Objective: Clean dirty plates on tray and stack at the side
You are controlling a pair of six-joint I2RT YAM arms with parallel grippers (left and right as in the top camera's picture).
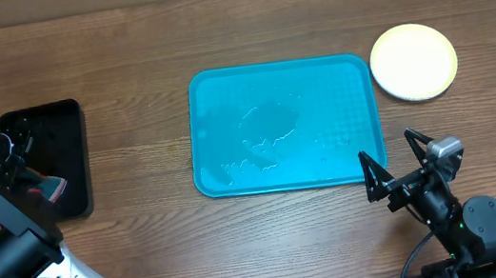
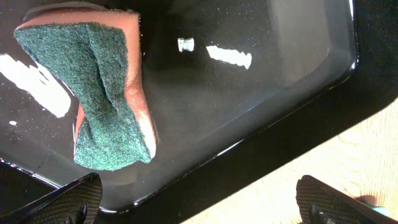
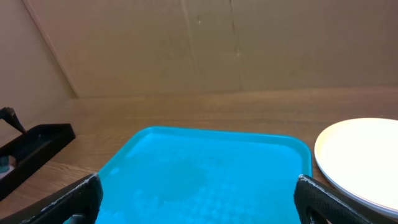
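The turquoise tray [image 1: 223,94] lies in the middle of the table with nothing on it but wet streaks; it also fills the lower right wrist view [image 3: 205,168]. The plates [image 1: 414,61] sit off the tray by its far right corner. Only a pale top plate [image 3: 364,158] with a yellow-green rim shows. My right gripper [image 1: 391,160] hovers open at the tray's near right corner, empty [image 3: 199,202]. My left gripper [image 2: 202,202] is open and empty over the black tray's edge, a little way from the sponge.
A small black tray [image 1: 58,121] stands at the left, wet inside [image 2: 261,68]. A green and orange sponge [image 2: 106,93] lies in it, also visible from overhead [image 1: 53,189]. The left arm [image 1: 2,239] stretches along the table's left side.
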